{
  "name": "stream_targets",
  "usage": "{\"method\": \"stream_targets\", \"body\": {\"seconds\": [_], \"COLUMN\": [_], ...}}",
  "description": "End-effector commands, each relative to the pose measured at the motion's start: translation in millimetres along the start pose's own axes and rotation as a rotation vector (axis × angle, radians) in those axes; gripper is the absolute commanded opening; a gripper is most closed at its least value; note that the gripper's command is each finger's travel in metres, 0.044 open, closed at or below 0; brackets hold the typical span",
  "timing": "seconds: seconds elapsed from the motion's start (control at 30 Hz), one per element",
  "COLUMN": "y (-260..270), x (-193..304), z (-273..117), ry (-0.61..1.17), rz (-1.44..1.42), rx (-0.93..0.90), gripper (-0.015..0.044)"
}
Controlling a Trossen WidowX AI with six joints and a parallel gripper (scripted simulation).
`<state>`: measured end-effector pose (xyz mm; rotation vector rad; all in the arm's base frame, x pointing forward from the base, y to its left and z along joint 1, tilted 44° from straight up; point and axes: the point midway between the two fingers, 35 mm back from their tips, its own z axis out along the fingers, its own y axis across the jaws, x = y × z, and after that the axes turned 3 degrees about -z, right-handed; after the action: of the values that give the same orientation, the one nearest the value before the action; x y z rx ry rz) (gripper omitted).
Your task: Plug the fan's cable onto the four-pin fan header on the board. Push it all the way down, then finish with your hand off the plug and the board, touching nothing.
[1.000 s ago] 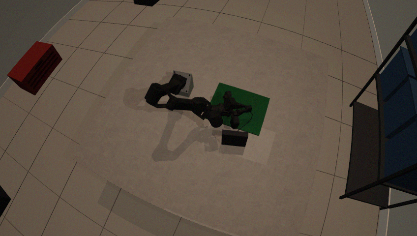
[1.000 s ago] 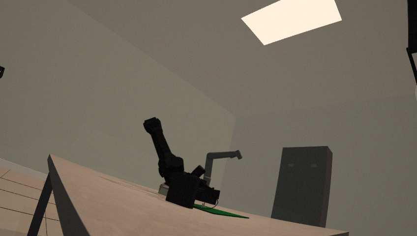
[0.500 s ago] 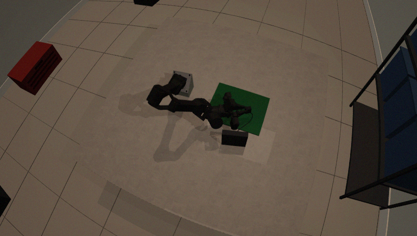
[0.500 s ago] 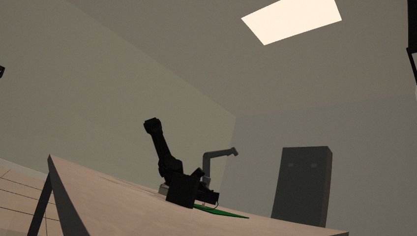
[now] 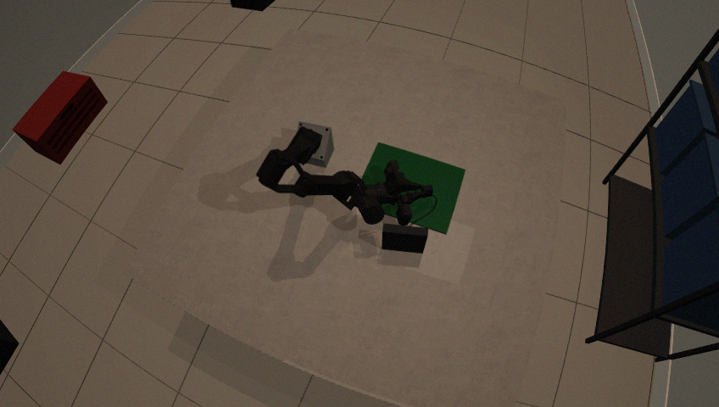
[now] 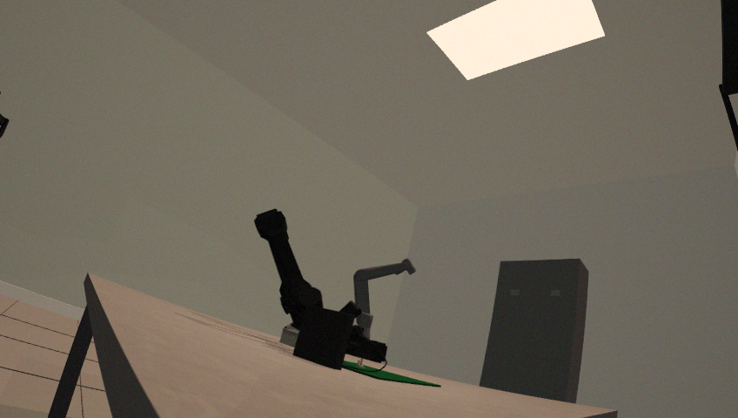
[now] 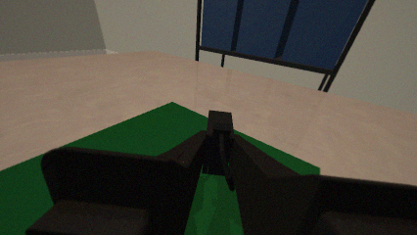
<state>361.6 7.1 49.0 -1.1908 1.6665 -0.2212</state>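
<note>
My gripper (image 5: 421,191) (image 7: 218,138) is shut on the fan cable's plug, a small dark block (image 7: 220,120) at the fingertips in the wrist view. It is over the green board (image 5: 448,214) (image 6: 409,380) (image 7: 127,132), low above it in the exterior view. The thin dark cable (image 5: 436,203) (image 6: 385,366) (image 7: 223,153) hangs from the plug and loops back towards a dark box (image 5: 404,240) (image 6: 323,337) beside the board. A small pale part (image 6: 360,363) stands on the board under the gripper; I cannot tell whether it is the header. The four pins and any contact with the plug are not visible.
The dark box stands close to the board's near edge in the top view, next to the arm. The arm's pale base (image 5: 325,151) is left of the board. A grey second arm-like shape (image 6: 362,290) rises behind in the exterior view. A rack with blue bins (image 5: 688,201) (image 7: 264,29) is farther off.
</note>
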Motion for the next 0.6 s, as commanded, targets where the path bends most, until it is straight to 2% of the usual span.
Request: {"method": "stream_targets", "body": {"seconds": [0.0,0.57], "y": [1,2], "x": [4,17], "z": [1,4], "ry": [0.0,0.0], "rz": [-0.002,-0.002], "rx": [-0.004,-0.004], "gripper": [0.0,0.0]}}
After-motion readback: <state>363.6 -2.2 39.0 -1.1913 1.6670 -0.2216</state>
